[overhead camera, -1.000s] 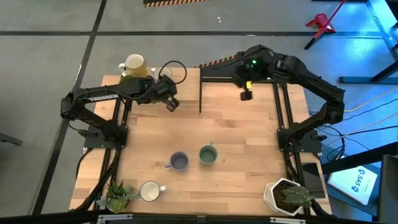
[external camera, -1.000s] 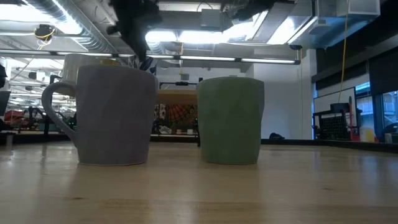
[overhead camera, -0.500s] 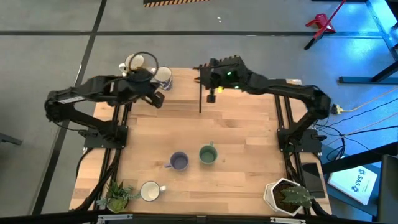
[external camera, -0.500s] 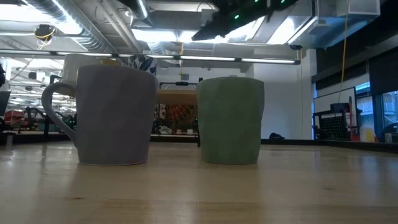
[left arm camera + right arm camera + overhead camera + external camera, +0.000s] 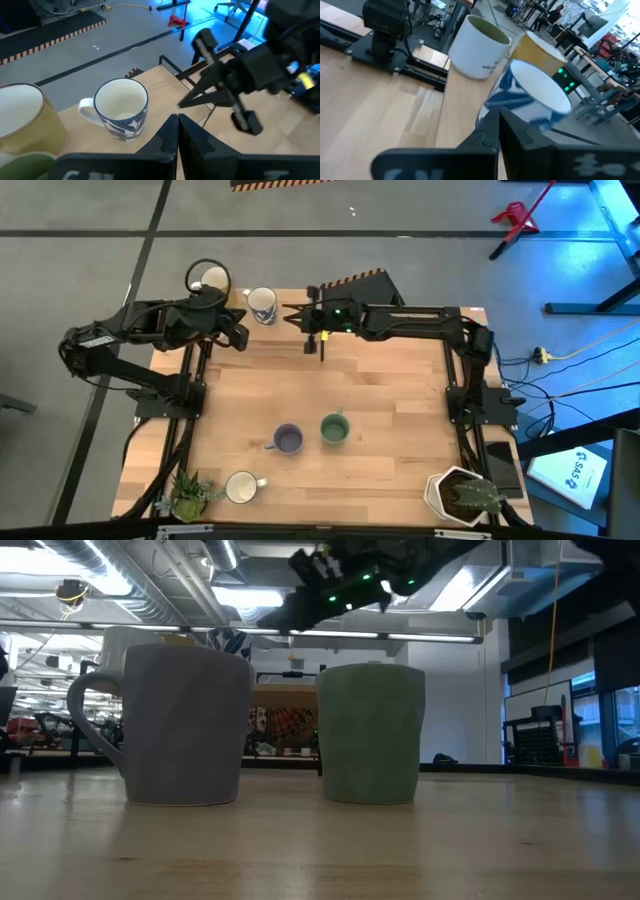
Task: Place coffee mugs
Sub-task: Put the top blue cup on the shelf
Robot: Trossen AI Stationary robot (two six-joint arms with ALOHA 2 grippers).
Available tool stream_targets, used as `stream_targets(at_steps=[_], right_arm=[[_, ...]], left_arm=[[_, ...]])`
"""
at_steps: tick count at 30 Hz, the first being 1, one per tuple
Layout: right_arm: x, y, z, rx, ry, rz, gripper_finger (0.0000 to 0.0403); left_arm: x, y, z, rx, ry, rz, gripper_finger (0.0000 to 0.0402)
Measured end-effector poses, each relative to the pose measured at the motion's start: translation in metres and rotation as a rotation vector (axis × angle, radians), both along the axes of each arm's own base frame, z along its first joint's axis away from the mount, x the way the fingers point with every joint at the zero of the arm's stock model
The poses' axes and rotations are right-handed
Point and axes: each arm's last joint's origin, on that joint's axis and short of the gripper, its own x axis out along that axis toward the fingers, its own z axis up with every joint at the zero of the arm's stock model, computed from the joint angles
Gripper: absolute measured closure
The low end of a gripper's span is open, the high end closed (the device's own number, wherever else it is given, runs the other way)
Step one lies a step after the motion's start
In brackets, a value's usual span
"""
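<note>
Two grippers, both clenched, nothing held: right gripper [image 5: 292, 314] just beside blue-patterned mug [image 5: 262, 304] at table's far edge, left gripper [image 5: 243, 337] near it. Purple mug [image 5: 288, 440], green mug [image 5: 334, 429] mid-table; plant pot [image 5: 452, 493] at corner.

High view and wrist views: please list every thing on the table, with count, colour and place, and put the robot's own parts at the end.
yellow mug: one, pale yellow, back left corner of the table.
patterned mug: one, white with blue pattern, back edge, right of the yellow mug.
green-lined mug: one, white outside, greenish inside, beside the yellow mug.
purple mug: one, purple-blue, centre.
sage mug: one, sage green, right of the purple mug, apart from it.
cream mug: one, front left.
small plant: one, green, front left corner.
plant pot: one, white, front right corner.
table: one, light wood.
left gripper: shut, near the back mugs.
right gripper: shut, by the patterned mug.
</note>
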Motion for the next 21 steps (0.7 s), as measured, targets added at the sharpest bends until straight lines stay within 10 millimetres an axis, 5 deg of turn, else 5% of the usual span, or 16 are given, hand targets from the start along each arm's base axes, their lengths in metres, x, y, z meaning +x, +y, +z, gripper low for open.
stream_targets(at_steps=[12, 21], right_arm=[[0.041, -0.009, -0.007, 0.009, -0.004, 0.049, 0.0403], [0.049, -0.013, -0.024, 0.0, 0.021, 0.023, 0.0403]], left_arm=[[0.001, 0.0, -0.001, -0.002, 0.01, -0.012, 0.0401], [0.001, -0.001, -0.001, -0.011, 0.013, -0.023, 0.0401]])
